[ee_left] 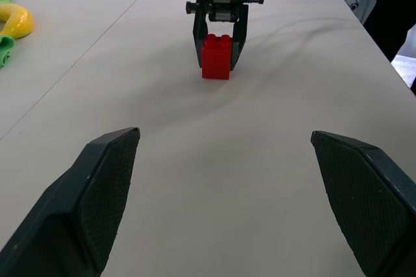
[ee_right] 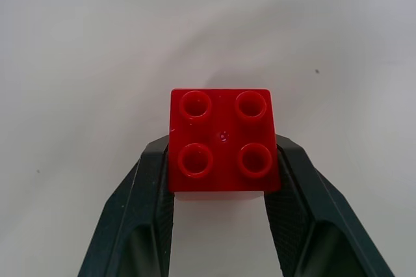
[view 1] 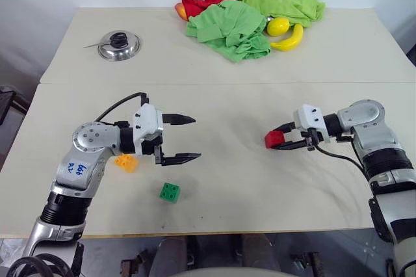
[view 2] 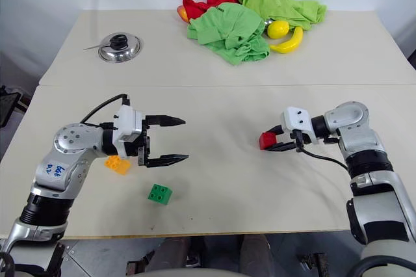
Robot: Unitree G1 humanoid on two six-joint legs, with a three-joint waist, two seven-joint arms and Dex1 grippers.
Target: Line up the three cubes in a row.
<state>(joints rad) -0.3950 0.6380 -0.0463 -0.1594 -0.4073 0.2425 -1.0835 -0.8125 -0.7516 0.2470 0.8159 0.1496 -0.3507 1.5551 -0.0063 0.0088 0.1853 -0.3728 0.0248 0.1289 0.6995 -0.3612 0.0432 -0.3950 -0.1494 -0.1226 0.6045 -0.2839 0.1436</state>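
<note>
Pale tabletop [view 1: 247,186], cloths and fruit piled at the far edge. Right gripper [view 1: 281,140] pinches the red cube [view 1: 273,138] by its sides, low over the table's right half. Left gripper [view 1: 185,138] gapes wide, empty. Orange cube [view 1: 126,162] lies under the left wrist; green cube [view 1: 170,191] sits just beside, nearer the front edge. Risks: red set down off-line, or left arm bumping the orange cube.

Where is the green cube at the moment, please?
The green cube lies on the table's near left, just below the open left gripper and right of the orange-yellow cube.
</note>
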